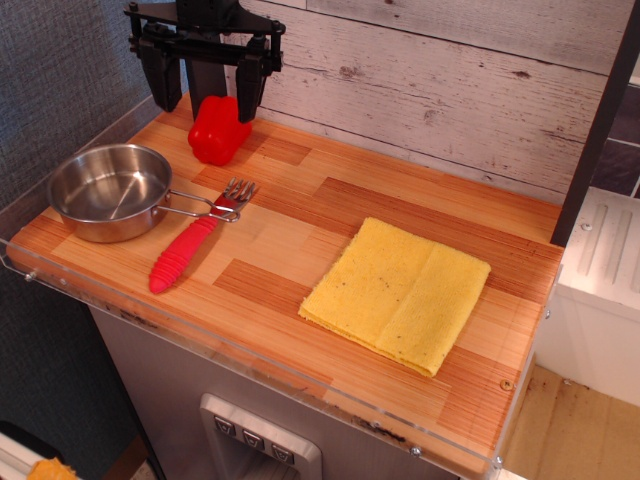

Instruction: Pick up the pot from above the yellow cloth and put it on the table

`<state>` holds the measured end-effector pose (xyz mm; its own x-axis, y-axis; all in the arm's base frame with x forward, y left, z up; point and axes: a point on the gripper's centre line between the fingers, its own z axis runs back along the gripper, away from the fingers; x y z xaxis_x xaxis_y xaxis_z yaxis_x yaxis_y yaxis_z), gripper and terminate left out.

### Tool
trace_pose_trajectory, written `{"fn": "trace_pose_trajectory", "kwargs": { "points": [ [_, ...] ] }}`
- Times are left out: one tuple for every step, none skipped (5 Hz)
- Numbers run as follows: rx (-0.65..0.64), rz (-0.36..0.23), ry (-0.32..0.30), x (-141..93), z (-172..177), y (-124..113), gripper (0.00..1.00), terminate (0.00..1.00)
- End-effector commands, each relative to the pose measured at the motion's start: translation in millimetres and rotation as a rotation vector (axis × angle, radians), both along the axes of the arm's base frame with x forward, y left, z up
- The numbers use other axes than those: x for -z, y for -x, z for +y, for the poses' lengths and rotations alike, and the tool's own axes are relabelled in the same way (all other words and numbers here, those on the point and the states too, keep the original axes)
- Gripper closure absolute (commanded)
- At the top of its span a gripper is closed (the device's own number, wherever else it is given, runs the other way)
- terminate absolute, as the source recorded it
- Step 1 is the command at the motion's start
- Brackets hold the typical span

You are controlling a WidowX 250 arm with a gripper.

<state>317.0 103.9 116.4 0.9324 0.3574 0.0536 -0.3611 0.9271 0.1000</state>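
Shiny steel pot [110, 190]; matt striped wooden table [300, 230].

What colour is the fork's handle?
Red, ribbed handle with silver tines, clearest in the observation.image view.
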Motion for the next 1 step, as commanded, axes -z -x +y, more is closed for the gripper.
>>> {"fn": "trace_pose_trajectory", "kwargs": {
  "points": [
    [-0.001, -0.026, -0.009, -13.7, -0.3, 12.5, 0.00, 1.00]
  ]
}}
